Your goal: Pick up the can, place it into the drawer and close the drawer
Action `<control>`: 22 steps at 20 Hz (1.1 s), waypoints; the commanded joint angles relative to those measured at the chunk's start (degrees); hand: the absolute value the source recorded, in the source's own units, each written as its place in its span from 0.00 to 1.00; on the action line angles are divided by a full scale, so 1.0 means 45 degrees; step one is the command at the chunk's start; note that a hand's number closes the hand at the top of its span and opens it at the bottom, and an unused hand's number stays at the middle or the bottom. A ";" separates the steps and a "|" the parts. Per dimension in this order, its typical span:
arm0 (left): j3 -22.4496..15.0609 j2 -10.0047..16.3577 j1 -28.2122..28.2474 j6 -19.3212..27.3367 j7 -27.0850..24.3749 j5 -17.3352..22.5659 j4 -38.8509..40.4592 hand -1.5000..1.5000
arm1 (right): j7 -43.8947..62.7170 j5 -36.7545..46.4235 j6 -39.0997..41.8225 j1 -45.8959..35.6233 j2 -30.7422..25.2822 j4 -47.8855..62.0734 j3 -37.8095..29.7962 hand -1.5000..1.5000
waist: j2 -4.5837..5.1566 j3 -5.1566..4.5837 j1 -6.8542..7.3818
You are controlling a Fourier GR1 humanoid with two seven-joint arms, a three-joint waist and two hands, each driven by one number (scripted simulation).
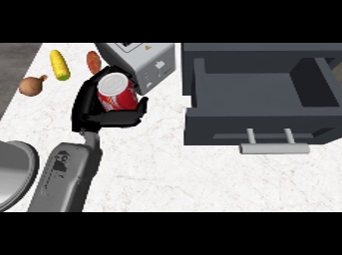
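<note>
While left hand curls round can at 10 o'clock on counter, we see open drawer at can's 3 o'clock, well apart. Can upright-ish. Guess: carry rightward. Right hand unseen.

One can, one drawer, one toaster, one corn cob, one onion

Flat, even light over the whole counter
White top looks bright and washed, the drawer goes darker along its inner walls, and the left hand curled round the can is just a dark mass.
</note>
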 commanded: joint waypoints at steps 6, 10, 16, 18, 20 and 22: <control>-0.1910 -0.0059 -0.3434 0.2345 0.2452 -0.0281 0.0190 1.00 | -0.0101 -0.0454 0.0359 0.0638 -0.0080 -0.0524 -0.0302 0.00 | 0.0013 0.0002 -0.0202; -0.2045 -0.0060 -0.4832 0.2748 0.3202 -0.0403 0.0394 1.00 | -0.0313 0.0089 0.0047 -0.0259 -0.0106 0.0559 -0.0361 0.00 | 0.0015 0.0002 -0.0081; -0.2390 -0.0060 -0.7808 0.3974 0.3338 0.0500 0.3101 1.00 | 0.0758 0.0279 -0.0097 -0.0286 0.0057 -0.0622 0.0248 0.00 | 0.0041 -0.0003 -0.0211; -0.2610 -0.0060 -0.8288 0.4279 0.3498 0.0629 0.3443 1.00 | -0.0480 0.0683 0.0069 -0.0008 0.0255 0.0603 0.0285 0.00 | 0.0043 0.0004 -0.0188; -0.2008 -0.0061 -0.9454 0.4204 0.3249 0.0728 0.4793 1.00 | 0.0865 0.0305 -0.0203 -0.0130 0.0191 -0.0726 0.0211 0.00 | 0.0065 -0.0001 -0.0273; -0.2805 -0.0061 -1.0087 0.5352 0.3026 0.1388 0.5640 1.00 | 0.0218 0.0251 0.0183 -0.0275 0.0089 -0.0371 0.0272 0.00 | 0.0091 0.0006 -0.0431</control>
